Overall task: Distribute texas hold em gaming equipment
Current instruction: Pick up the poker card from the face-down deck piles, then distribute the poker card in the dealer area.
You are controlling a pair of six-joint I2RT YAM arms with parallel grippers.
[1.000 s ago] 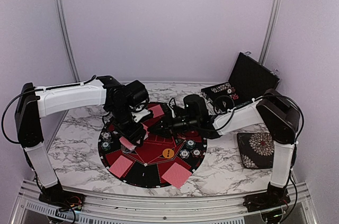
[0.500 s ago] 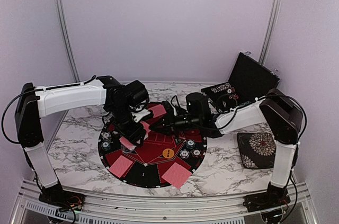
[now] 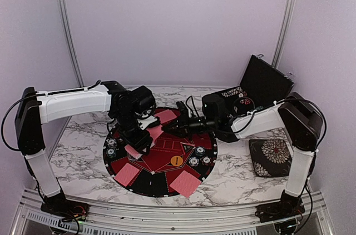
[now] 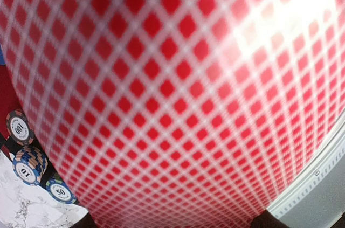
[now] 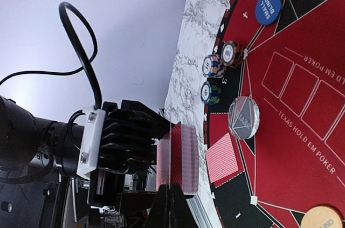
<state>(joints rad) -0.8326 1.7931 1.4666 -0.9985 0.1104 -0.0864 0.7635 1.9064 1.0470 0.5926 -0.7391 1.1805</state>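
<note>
While the left gripper (image 3: 135, 145) grasps the deck (image 5: 182, 158) above the round mat (image 3: 167, 176), jaws spread around the pack, it works as a dispenser: cards stand on edge, backs filling the left wrist view, so the other arm can peel one off; right gripper (image 5: 171, 194) is clenched tight, fingertips meeting at the deck's edge, apparently pinching the outermost card, though I cannot tell for sure that a card is between them.

Dealt cards already lie flat at seats around the mat: one front-left (image 3: 127, 174), one front-right (image 3: 184, 183), one at the far side (image 3: 165, 116); chip stacks (image 5: 219, 70) sit in a cluster at the mat's rim beside the blue button (image 5: 268, 7), another set near the front-right (image 3: 198, 156); orange button (image 3: 176, 161) lies near centre-front.

Materials: cards thin, glossy, flexible, red-and-white diamond lattice backs; chips thick ridged discs, striped edges, stacked a few high; buttons flat smooth discs with print; a clear-rimmed grey disc (image 5: 243, 117) rests on the mat; mat matte felt-like, red and black panels with white lines; table (image 3: 83, 135) marbled, hard, slick; black case (image 3: 261, 85) hinged open at back right; flowered tray (image 3: 271, 157) beside the right arm.
</note>
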